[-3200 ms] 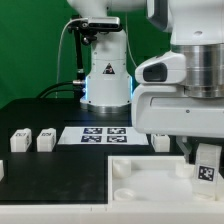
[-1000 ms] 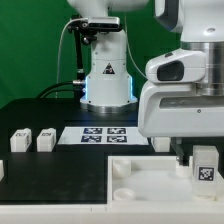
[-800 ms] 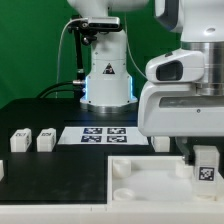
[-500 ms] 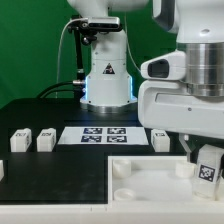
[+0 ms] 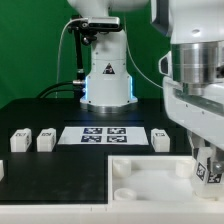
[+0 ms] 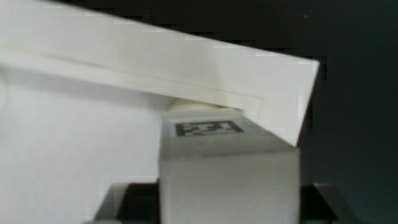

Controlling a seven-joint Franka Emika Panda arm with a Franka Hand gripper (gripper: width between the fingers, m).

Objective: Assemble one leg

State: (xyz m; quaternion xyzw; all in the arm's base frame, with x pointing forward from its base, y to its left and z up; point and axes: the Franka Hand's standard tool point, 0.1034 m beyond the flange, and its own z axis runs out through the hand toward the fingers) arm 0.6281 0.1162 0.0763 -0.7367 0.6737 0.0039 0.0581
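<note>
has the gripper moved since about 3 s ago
Yes. The gripper, shut on the leg, has turned in place, and the leg now tilts.

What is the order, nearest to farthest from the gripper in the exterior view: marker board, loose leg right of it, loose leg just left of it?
From the gripper, holding a leg, exterior view's right:
1. Right loose leg, by the board's right end.
2. Marker board, centre.
3. Left loose leg, past its left end.
</note>
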